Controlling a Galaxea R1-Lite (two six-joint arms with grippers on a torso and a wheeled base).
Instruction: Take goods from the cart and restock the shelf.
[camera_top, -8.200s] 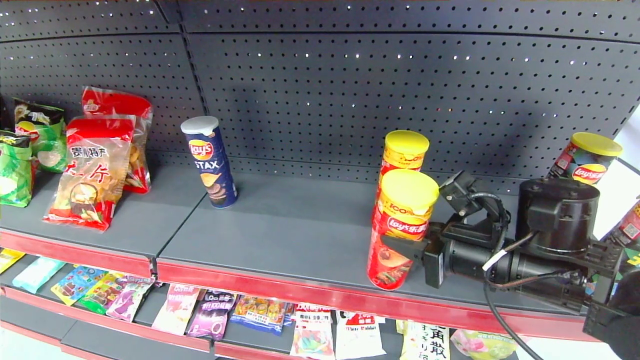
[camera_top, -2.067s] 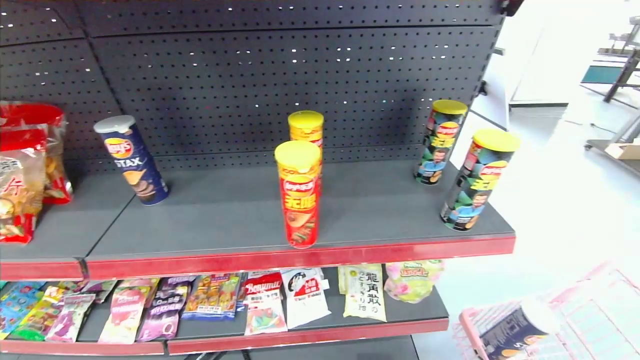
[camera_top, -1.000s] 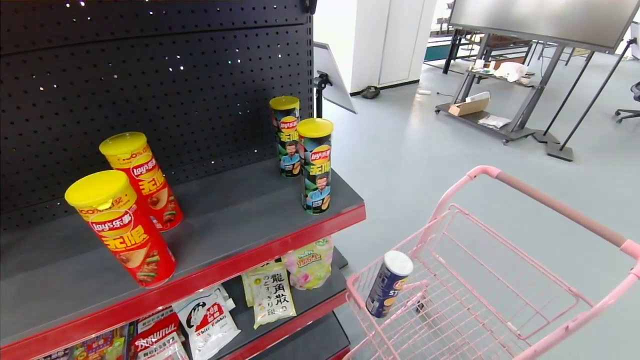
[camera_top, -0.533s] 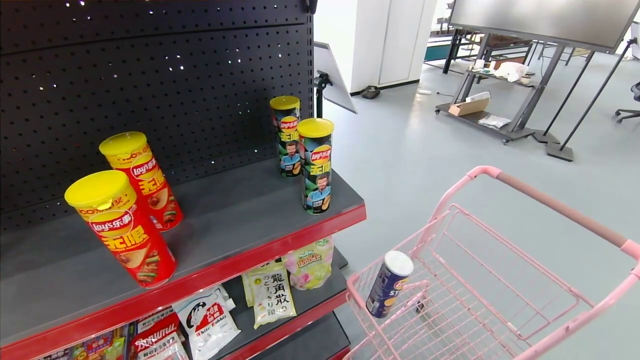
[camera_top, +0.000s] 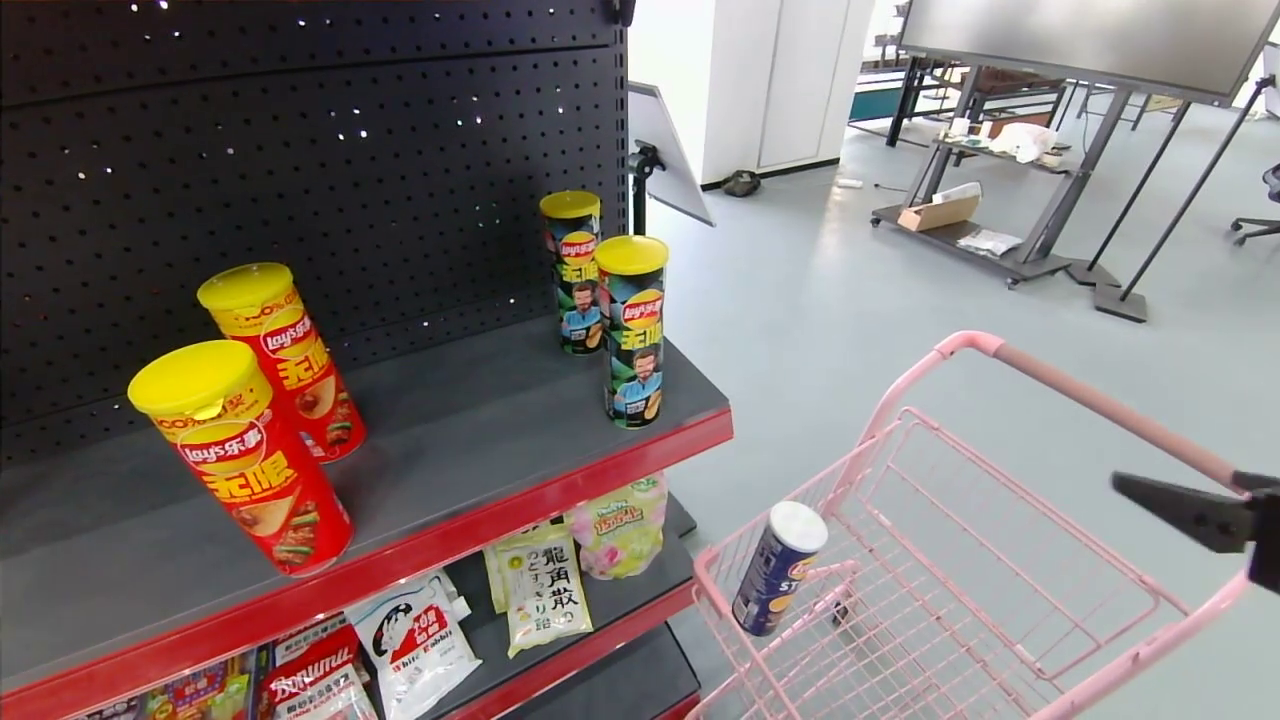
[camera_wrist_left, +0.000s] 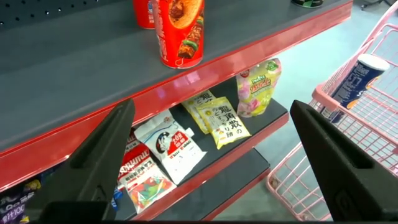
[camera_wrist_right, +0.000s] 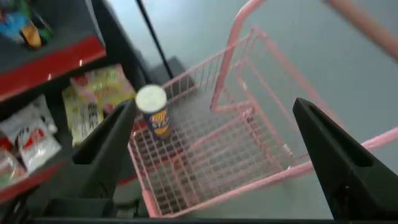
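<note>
Right gripper (camera_wrist_right: 214, 104): jaws wide apart, nothing between them. In the head view one of its black fingers (camera_top: 1180, 508) stands over the handle-side rim of the pink shopping cart (camera_top: 1090, 405).

Blue chips can (camera_wrist_right: 153, 112), white lid: in the cart, beyond the right gripper and in line with the gap between its jaws, well apart from both. It leans, tilted, in the cart's corner nearest the shelf (camera_top: 560, 478), against the wire wall.

Left gripper (camera_wrist_left: 211, 104): jaws wide apart, empty. Snack packets (camera_wrist_left: 214, 121) on the lower shelf lie beyond it, in line with its gap, with no contact. A red chips can (camera_wrist_left: 180, 31) stands upright at the front edge of the upper shelf, higher than this gripper and farther out.

Upper shelf, apart from both grippers: a second red chips can (camera_top: 285, 360) behind the first, and two dark chips cans (camera_top: 630, 330) with yellow lids, upright at the end nearest the cart.
</note>
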